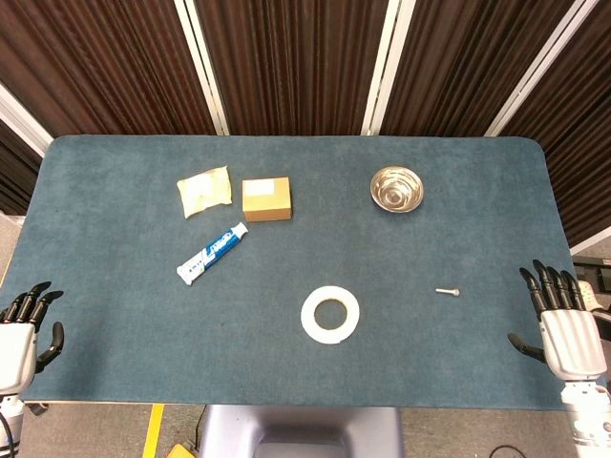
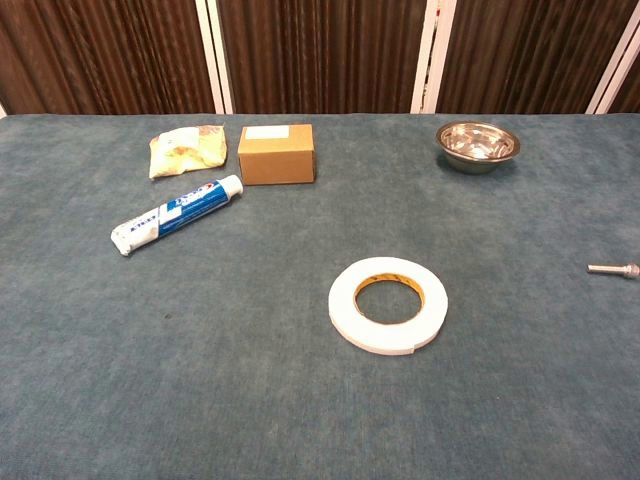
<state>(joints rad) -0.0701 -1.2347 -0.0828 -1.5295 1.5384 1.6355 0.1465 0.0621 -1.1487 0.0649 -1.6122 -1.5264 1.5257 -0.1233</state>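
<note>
1. Table (image 1: 115,382): blue felt mat w/ bowl (image 1: 396,187), box (image 1: 266,199), tube (image 1: 212,254).
2. Left hand (image 1: 24,334), right hand (image 1: 565,324): both at table edges, fingers spread, holding nothing; chest view shows neither.
3. Tape roll (image 1: 330,314): centre-front, light, stiff; probably pinch the rim.
4. Bolt (image 1: 449,291): nearest right hand, tiny, hard, prob slippery; details unclear.

Bare tabletop (image 1: 115,315) ahead of left robot hand (image 1: 24,329), toothpaste tube (image 1: 212,253) at two o'clock, small bolt (image 1: 448,290) at ten o'clock of right robot hand (image 1: 563,324), tape roll (image 1: 330,314) mid-table.

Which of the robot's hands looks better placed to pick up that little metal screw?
The right hand, probably: the screw lies nearest it, while the left hand is far across the table.
</note>
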